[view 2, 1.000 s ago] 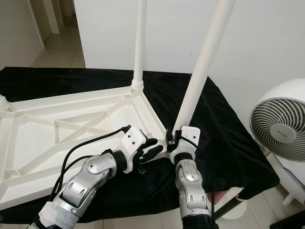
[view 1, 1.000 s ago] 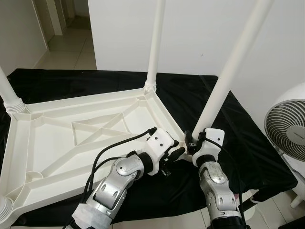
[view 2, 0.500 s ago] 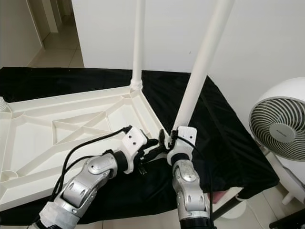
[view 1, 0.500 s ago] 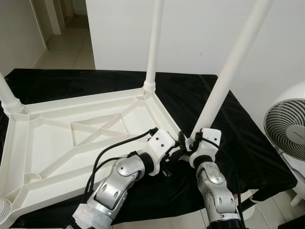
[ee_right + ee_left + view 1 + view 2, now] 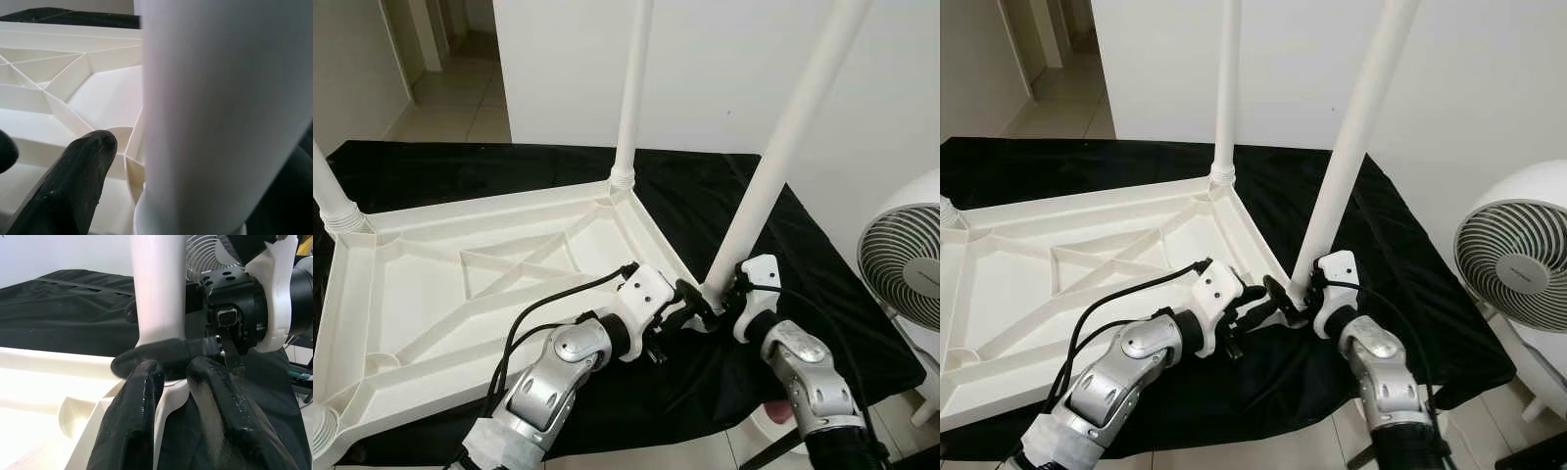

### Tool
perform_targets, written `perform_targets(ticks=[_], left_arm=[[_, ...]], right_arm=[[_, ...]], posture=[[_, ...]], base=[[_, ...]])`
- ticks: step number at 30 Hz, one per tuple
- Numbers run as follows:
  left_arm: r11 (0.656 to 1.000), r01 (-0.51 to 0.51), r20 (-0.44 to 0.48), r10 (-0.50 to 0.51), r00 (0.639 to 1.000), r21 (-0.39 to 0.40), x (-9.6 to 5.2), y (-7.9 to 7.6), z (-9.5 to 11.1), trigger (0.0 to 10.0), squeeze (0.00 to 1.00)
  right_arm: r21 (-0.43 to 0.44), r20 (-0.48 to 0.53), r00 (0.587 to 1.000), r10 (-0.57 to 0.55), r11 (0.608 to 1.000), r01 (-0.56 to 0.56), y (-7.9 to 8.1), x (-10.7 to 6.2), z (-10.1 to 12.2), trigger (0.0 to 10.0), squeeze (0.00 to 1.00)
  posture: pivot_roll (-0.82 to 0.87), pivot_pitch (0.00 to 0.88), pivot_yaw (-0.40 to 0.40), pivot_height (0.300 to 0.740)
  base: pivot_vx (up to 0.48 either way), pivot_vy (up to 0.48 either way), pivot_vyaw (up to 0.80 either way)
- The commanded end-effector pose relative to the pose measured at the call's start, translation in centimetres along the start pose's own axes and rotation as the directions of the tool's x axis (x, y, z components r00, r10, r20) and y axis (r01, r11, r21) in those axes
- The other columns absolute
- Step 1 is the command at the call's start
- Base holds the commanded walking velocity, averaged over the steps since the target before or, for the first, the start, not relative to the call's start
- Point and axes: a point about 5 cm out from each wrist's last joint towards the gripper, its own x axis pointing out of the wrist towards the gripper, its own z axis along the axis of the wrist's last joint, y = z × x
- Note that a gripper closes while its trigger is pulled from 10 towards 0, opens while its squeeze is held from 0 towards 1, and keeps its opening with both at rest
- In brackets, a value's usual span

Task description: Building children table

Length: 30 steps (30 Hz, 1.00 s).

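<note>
Left eye view: upturned tabletop (image 5: 460, 284) lies on the black-draped surface (image 5: 822, 284); at 4 o'clock the right pincer (image 5: 729, 294) straddles the near leg (image 5: 773, 166), left pincer (image 5: 690, 311) narrow beside its socket. Four legs stand; tightening and flipping likely remain.

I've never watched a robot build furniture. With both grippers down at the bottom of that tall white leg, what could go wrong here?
The leg stands about straight in the corner of the upturned tabletop, but it may not be seated fully and could tip out. The left gripper and right gripper crowd its base and might knock each other.
</note>
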Motion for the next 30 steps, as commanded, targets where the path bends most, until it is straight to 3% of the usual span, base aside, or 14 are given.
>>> perform_targets(ticks=[1, 8, 9, 10, 11, 20, 26, 27, 28, 29, 30], left_arm=[[0.999, 0.050, -0.021, -0.050, 0.999, -0.013, 0.1, -0.3, -0.4, 10.0, 0.00], [0.999, 0.051, -0.017, -0.051, 0.999, -0.013, 0.2, -0.1, -0.3, 10.0, 0.00], [0.999, 0.051, -0.016, -0.051, 0.999, -0.012, 0.2, -0.1, -0.2, 10.0, 0.00], [0.999, 0.051, -0.016, -0.051, 0.999, -0.012, 0.2, -0.1, -0.2, 10.0, 0.00], [0.999, 0.050, -0.016, -0.050, 0.999, -0.012, 0.2, -0.1, -0.2, 10.0, 0.00], [0.999, 0.041, -0.017, -0.042, 0.999, -0.016, 0.0, 0.1, -0.2, 10.0, 0.00], [0.999, 0.039, -0.019, -0.039, 0.999, -0.021, -0.2, 0.1, -0.2, 10.0, 0.00], [0.999, 0.038, -0.019, -0.039, 0.999, -0.022, -0.2, 0.1, -0.2, 10.0, 0.00], [0.999, 0.038, -0.019, -0.038, 0.999, -0.024, -0.2, 0.1, -0.2, 10.0, 0.00], [0.999, 0.038, -0.019, -0.038, 0.999, -0.024, -0.2, 0.1, -0.2, 10.0, 0.00], [0.999, 0.037, -0.018, -0.037, 0.999, -0.025, -0.2, 0.0, -0.1, 10.0, 0.00]], right_arm=[[-0.002, -0.002, 1.000, 0.026, 1.000, -0.026, 0.0, 0.1, -0.1, 10.0, 0.00], [-0.032, -0.017, 0.993, 0.118, 0.992, -0.118, -0.7, 0.7, -0.4, 9.8, 0.00], [-0.036, -0.027, 0.990, 0.139, 0.989, -0.140, -0.7, 0.9, -0.6, 3.1, 0.00], [-0.036, -0.027, 0.990, 0.139, 0.989, -0.140, -0.7, 0.9, -0.6, 3.1, 0.00], [-0.041, -0.037, 0.986, 0.164, 0.985, -0.165, -0.7, 1.0, -0.8, 0.0, 0.00], [-0.034, -0.079, 0.973, 0.217, 0.975, -0.220, -1.0, 0.6, -1.6, 0.0, 0.00], [-0.006, -0.055, 0.987, 0.149, 0.989, -0.150, -1.4, 0.4, -1.8, 0.0, 0.00], [0.002, -0.064, 0.994, 0.088, 0.996, -0.088, -1.7, 0.5, -1.9, 4.9, 0.00], [0.001, -0.086, 0.996, 0.019, 1.000, -0.019, -2.1, 0.7, -2.0, 4.9, 0.00], [0.001, -0.086, 0.996, 0.019, 1.000, -0.019, -2.1, 0.7, -2.0, 4.9, 0.00], [-0.005, -0.092, 0.994, -0.057, 0.998, 0.057, -2.3, 0.7, -2.1, 10.0, 0.00]], posture=[[-0.01, 0.000, -0.059, 0.740], [-0.01, 0.000, -0.054, 0.740], [-0.01, 0.000, -0.053, 0.740], [-0.01, 0.000, -0.053, 0.740], [-0.01, 0.000, -0.052, 0.740], [0.00, 0.000, -0.056, 0.740], [0.00, 0.000, -0.056, 0.740], [0.00, 0.000, -0.057, 0.740], [0.00, 0.000, -0.057, 0.740], [0.00, 0.000, -0.057, 0.740], [0.00, 0.002, -0.056, 0.740]], base=[[0.000, 0.000, 0.00], [0.000, 0.000, 0.00], [0.000, 0.000, 0.00], [0.000, 0.000, 0.00], [0.000, 0.000, 0.00], [0.000, 0.000, 0.00], [0.000, 0.000, 0.00], [0.000, 0.000, 0.00], [0.000, 0.000, 0.00], [0.000, 0.000, 0.00], [0.000, 0.000, 0.00]])
